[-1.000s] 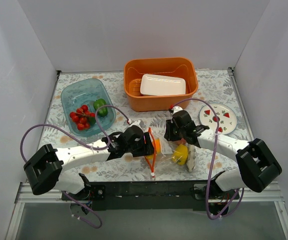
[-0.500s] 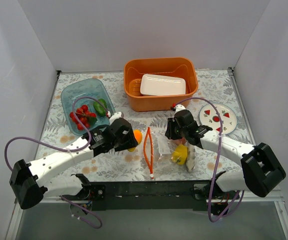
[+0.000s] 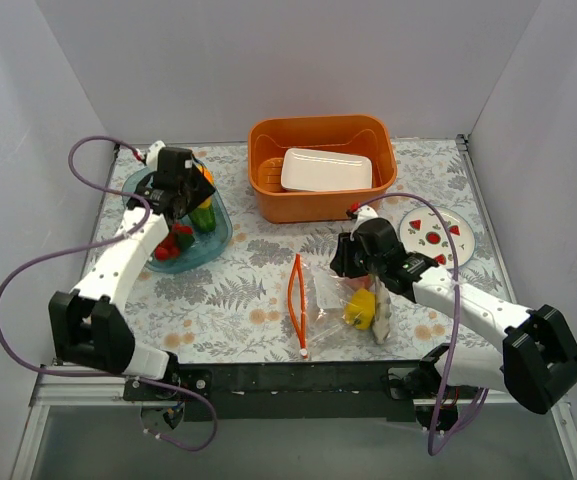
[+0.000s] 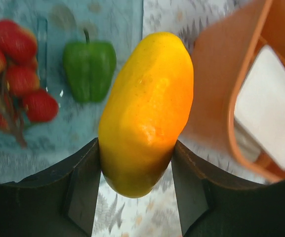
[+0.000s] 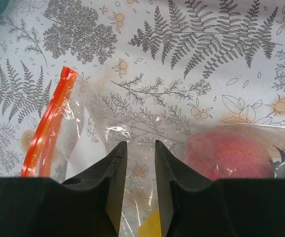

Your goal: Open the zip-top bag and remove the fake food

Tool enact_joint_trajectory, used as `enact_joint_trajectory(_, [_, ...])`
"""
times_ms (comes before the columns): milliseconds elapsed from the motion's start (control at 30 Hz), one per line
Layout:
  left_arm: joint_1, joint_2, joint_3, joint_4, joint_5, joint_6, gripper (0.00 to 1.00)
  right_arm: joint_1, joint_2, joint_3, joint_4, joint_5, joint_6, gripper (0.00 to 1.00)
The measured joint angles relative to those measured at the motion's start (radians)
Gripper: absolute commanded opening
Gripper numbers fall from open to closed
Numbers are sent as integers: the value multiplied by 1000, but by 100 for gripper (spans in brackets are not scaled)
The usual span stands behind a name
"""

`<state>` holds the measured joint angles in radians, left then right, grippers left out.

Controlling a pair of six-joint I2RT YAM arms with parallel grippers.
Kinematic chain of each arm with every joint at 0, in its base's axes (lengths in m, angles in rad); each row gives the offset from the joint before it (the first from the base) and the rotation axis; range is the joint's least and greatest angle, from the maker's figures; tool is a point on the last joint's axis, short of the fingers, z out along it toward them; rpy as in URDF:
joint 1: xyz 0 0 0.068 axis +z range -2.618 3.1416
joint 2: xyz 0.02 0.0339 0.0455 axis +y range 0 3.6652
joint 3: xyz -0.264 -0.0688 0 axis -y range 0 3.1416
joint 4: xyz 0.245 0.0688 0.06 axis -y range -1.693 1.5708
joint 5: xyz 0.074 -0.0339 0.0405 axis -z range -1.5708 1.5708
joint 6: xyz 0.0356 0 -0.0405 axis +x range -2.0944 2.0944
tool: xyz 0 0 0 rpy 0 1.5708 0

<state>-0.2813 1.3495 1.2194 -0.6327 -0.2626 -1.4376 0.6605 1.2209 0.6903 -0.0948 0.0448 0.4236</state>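
Tabletop: fern-printed cloth walled in white on three sides, with both arms bolted at the near edge.
Step in hand: we judge it to be setting one removed piece into the teal tray.
Left claw: closed on the orange-yellow fruit, one finger on each flank, holding it in the air above the tray's far part.
Left arm: stretched forward and out to the left, wrist bent down over the tray.
Right claw: low over the zip-top bag, fingers narrowly apart astride the clear film; we cannot tell whether they pinch it.
Right arm: reaching in low from the right, wrist tipped down at the bag.
Bag: lies flat at front centre with its orange-red zip strip to the left; a yellow pepper and a pinkish-red piece lie inside.
Doing it well: we would lower the fruit before letting go, aim for bare tray floor beside the green pepper and cherry tomatoes, and open wide so it drops clean.
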Motion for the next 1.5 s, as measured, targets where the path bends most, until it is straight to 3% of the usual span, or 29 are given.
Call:
enact_joint_trajectory(233, [175,335,195,118,-19,48,9,0,-79,0,-19,-25,5,40])
enact_joint_trajectory(300, [197,405,211,135,-19,61,15,0,-100,0,-26,-26,7,41])
enact_joint_trajectory(367, [217,469,219,143,-18,74,28,0,-119,0,-33,-27,7,43])
enact_joint_trajectory(400, [225,497,220,145,-18,82,48,0,-127,0,-37,-27,7,45])
enact_joint_trajectory(467, [237,535,221,147,-15,100,66,0,-147,0,-45,-27,7,47])
enact_joint_trajectory(500, [242,546,221,147,-14,111,81,0,-158,0,-51,-27,7,48])
enact_joint_trajectory(600, [252,550,224,150,-10,135,96,0,-189,0,-69,-27,5,51])
enact_joint_trajectory(667, [253,543,234,151,-10,146,98,0,-202,0,-79,-26,5,55])
enact_joint_trajectory(933, [225,348,193,135,60,172,92,0,-254,10,-177,5,-4,59])
enact_joint_trajectory(1033, [146,179,130,132,72,169,82,0,-291,24,-215,16,-2,59])
enact_joint_trajectory(1300, [-217,-138,-163,171,169,40,36,0,-369,29,-308,91,38,59])
enact_joint_trajectory(1400, [-322,-165,-300,197,201,-31,26,0,-400,-2,-323,112,68,58])
enact_joint_trajectory(1500, [-412,-171,-422,225,235,-105,23,0,-437,-60,-340,121,100,56])
